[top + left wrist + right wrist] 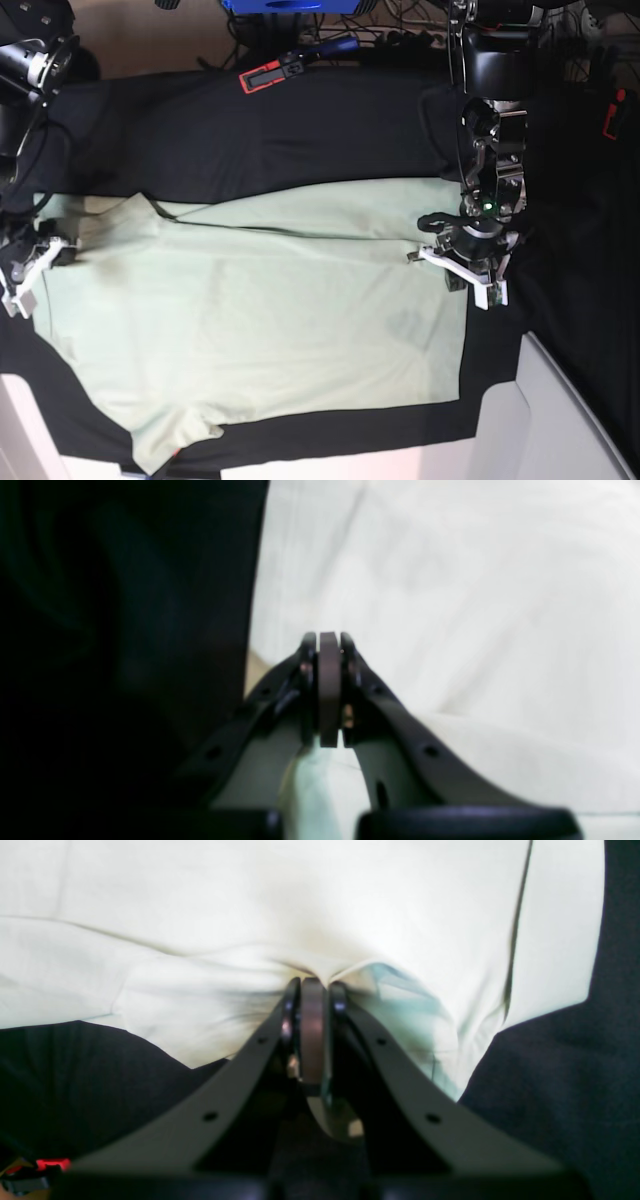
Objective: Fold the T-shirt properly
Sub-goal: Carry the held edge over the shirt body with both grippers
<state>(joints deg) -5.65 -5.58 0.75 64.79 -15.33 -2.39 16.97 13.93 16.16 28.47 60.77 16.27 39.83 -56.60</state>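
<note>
Left wrist view: left hand [330, 645] has jaws pressed together, a pale strip of the T-shirt [450, 605] running down between the fingers at 6 o'clock, so it reads as a thin pinch on the fabric edge; black cloth [125, 630] fills the 9 o'clock side. Risk: so little fabric in the pinch that any pull could slip it free. Right wrist view: right hand [314, 990] also clamped tight, T-shirt [300, 905] puckered into the fingertips at 12 o'clock, bluish shaded fold at 3 o'clock. Radiating creases suggest tension already; a hard lift could drag several layers or bunch the sleeve area. Can't tell how many layers it has. Base view: T-shirt [260, 320] lies spread on the black cloth [300, 130] covering the table, left hand [470, 270] at the shirt's 3 o'clock edge, right hand [30, 270] at the 9 o'clock edge. Arms well apart, so uneven motion would skew the fold line or stretch the shirt taut. A fingertip catching the black cloth would lift it too.
</note>
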